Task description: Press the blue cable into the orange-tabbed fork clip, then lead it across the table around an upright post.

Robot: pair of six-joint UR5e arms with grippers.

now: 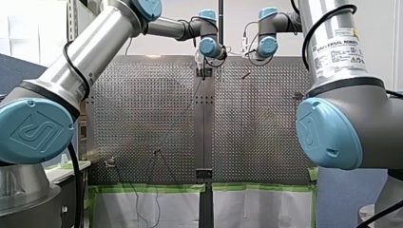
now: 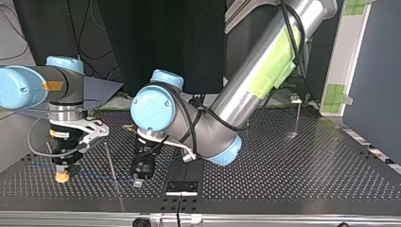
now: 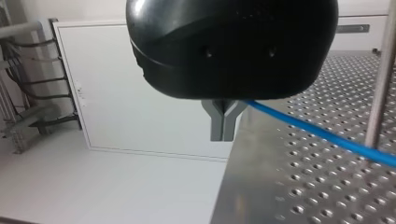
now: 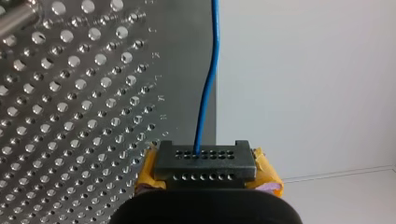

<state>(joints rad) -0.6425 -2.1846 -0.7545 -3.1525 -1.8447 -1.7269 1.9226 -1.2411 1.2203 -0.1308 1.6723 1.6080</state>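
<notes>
The blue cable (image 3: 322,135) is thin and light, and I judge it limp. It will hold a line only while pulled taut, and its smooth jacket could slide through a loose pinch. I'd hold it close on either side of the point to be pushed down, so the short span between stays straight. I would also avoid hauling hard enough to kink it.

In the left wrist view my left gripper (image 3: 222,133) has its grey fingers (image 3: 215,126) brought together into a Y. The cable comes out from between them and runs off over the table (image 3: 299,186), close by a metal post (image 3: 383,74). In the right wrist view my right gripper (image 4: 205,163) looks clenched on the same cable, which rises from the dark perforated tip between the yellow pads (image 4: 148,170). In the top view the cable is a faint blue line at the lower left of the frame, stretched low over the table between the two grippers.

I cannot pick out the clip. The yellowish lump under my right gripper, at the lower left of the top view, may be pads or an orange tab. Both gripper bodies block the contact points. The front view shows the grippers only small and far off at top centre, and the cable's ends are cut off.
</notes>
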